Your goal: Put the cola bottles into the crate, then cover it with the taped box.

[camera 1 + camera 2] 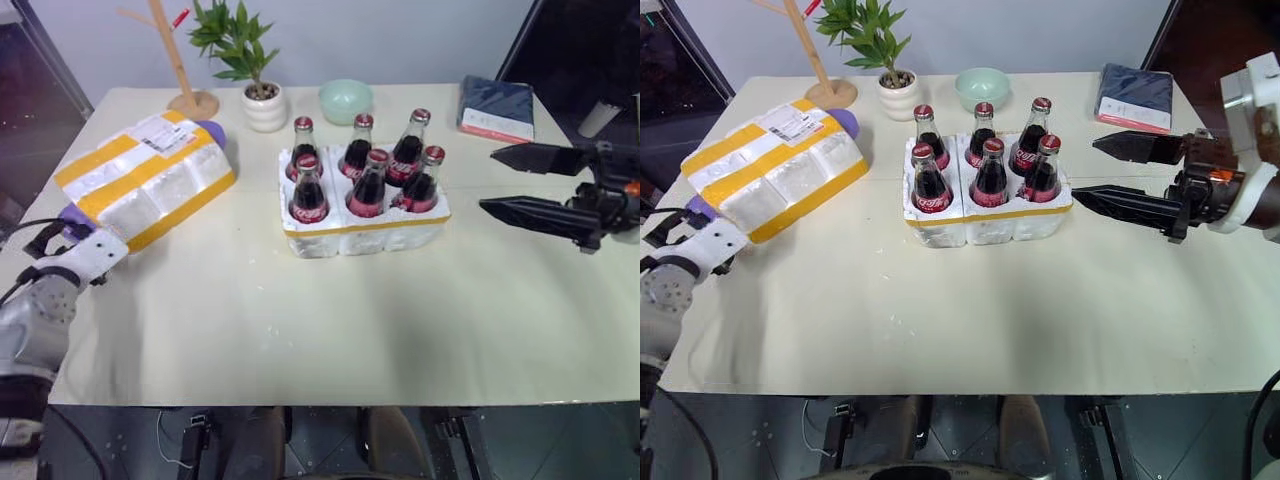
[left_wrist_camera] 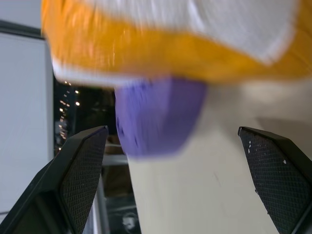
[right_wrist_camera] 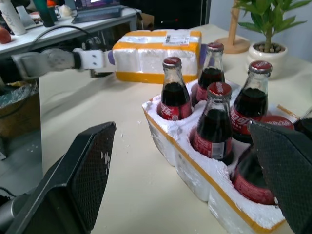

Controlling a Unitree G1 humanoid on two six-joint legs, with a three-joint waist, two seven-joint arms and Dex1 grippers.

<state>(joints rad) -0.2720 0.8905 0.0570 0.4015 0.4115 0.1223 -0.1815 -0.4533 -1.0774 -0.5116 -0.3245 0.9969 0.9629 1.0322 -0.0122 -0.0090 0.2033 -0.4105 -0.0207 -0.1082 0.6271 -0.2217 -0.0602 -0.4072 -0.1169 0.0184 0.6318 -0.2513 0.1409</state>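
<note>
Open left pincer (image 2: 180, 180) by paper-labelled taped box (image 1: 145, 180); open right pincer (image 1: 1095, 170) beside six red-labelled cola bottles (image 1: 366, 165) in crate (image 1: 365, 232)

My finger pads (image 3: 85, 183) look matt, cross-hatched rubber; crate (image 1: 365, 232) is crumbly white foam, cola bottles (image 1: 368, 188) glossy glass, taped box (image 1: 150, 180) shiny-taped.

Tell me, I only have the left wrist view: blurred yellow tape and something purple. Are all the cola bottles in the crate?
Observer: Yes, six cola bottles stand in the crate.
Operator: Is the right gripper holding anything?
Observer: No, the right gripper is open and empty, beside the crate.
Operator: Where is the taped box?
Observer: The taped box lies on the table's left side, tilted over a purple object, uncovered crate apart from it.
</note>
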